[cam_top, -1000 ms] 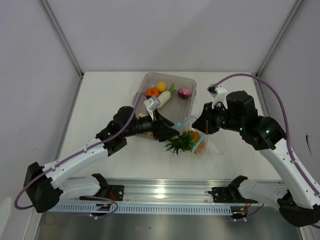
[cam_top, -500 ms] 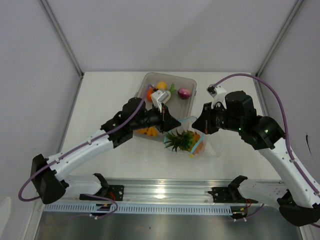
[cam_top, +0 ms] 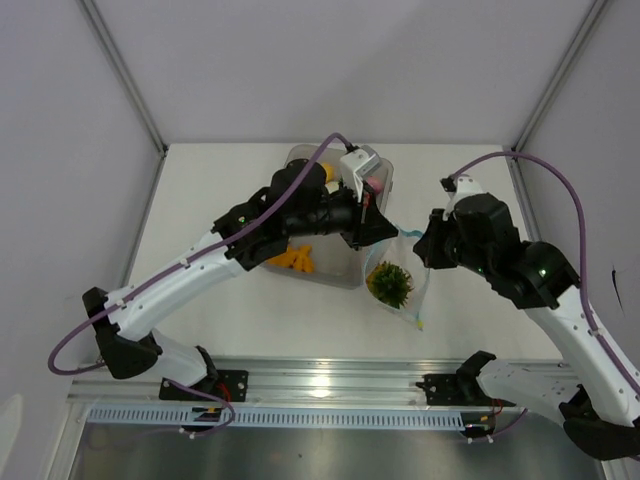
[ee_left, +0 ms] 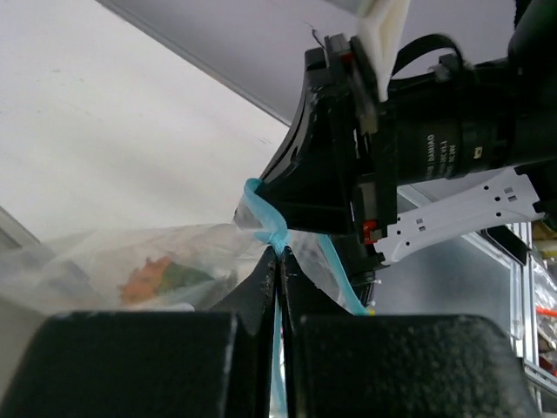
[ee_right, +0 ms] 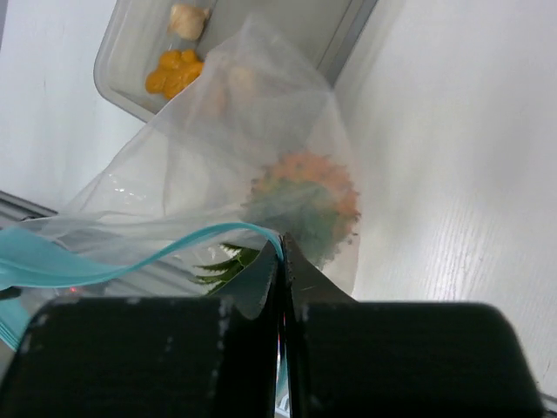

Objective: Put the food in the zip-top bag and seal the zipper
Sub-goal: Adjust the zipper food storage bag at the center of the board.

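The clear zip-top bag (cam_top: 398, 290) hangs off the table between both grippers, with a green leafy, orange-bodied piece of food (cam_top: 390, 283) inside it. My left gripper (cam_top: 390, 229) is shut on the light blue zipper (ee_left: 264, 218) at the bag's mouth; in the left wrist view the strip runs down between its closed fingers (ee_left: 279, 261). My right gripper (cam_top: 423, 246) is shut on the same strip (ee_right: 130, 261) at its other end, fingers closed (ee_right: 284, 252). Through the bag (ee_right: 261, 148) the orange and green food (ee_right: 306, 198) shows blurred. Small orange bits (cam_top: 294, 260) lie in the tray.
The rigid clear grey tray (cam_top: 340, 272) sits behind and left of the bag, largely under my left arm. In the right wrist view the tray (ee_right: 117, 74) holds orange bits (ee_right: 170, 71) and a beige bit (ee_right: 188, 19). White table lies to the right.
My left arm swung right and back over the tray, and its gripper closed on the zipper. The bag rose and now hangs stretched between both grippers; the right gripper shifted slightly right.
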Motion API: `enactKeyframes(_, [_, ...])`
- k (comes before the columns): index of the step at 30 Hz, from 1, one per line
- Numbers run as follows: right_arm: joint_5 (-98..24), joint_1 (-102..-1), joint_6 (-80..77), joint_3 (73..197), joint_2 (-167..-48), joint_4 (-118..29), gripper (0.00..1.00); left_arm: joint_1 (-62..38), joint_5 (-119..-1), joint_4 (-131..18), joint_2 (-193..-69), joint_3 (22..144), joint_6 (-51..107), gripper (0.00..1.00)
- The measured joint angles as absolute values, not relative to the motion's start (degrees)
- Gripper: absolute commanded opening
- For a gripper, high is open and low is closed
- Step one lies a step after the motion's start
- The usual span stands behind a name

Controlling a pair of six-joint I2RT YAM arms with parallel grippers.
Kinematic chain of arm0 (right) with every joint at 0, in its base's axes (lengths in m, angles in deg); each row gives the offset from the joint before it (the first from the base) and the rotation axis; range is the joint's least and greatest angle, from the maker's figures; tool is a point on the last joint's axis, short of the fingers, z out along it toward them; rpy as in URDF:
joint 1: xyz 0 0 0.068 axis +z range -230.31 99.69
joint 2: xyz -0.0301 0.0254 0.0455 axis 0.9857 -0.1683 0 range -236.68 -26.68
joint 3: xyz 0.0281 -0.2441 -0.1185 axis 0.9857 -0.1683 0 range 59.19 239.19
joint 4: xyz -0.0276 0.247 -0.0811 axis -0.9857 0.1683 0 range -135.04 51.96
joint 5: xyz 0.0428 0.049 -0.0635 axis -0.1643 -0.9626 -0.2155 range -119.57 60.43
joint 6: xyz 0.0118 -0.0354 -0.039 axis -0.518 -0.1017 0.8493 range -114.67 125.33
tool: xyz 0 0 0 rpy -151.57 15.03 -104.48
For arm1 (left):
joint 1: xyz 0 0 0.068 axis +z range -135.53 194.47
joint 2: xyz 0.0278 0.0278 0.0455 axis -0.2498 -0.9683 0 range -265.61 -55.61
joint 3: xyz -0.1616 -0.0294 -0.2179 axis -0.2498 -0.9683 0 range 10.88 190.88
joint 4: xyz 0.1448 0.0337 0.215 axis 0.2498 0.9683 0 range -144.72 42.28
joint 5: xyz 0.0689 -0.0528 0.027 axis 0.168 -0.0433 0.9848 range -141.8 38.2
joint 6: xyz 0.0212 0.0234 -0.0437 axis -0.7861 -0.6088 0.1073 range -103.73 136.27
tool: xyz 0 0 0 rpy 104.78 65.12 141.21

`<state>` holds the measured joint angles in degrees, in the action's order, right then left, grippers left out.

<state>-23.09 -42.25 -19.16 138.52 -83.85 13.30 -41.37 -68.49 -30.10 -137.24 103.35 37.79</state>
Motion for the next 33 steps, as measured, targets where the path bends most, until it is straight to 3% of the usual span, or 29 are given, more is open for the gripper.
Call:
enactKeyframes(7, [-18.7, -42.3, -20.5, 137.2, -78.1, 16.6, 0.04, -42.2, -69.3, -29.9, -146.4, 109.6, 37.6, 0.01])
enactKeyframes(11, [-17.3, -42.3, -21.1, 137.2, -78.1, 18.7, 0.25, -42.2, -70.0, -28.9, -150.4, 109.9, 37.6, 0.01])
enactKeyframes(19, [-17.9, -42.3, -20.5, 137.2, -78.4, 20.5, 0.39, -42.2, -70.6, -25.4, -154.0, 115.8, 37.6, 0.01])
enactKeyframes(26, [-17.0, -42.3, -19.6, 138.0, -81.4, 20.9, 0.41, -42.2, -71.6, -24.5, -154.1, 117.6, 37.5, 0.01])
enactKeyframes(33, [-14.2, -42.3, -17.5, 138.0, -83.5, 20.3, 0.34, -42.2, -73.7, -24.4, -154.8, 117.7, 36.9, 0.01])
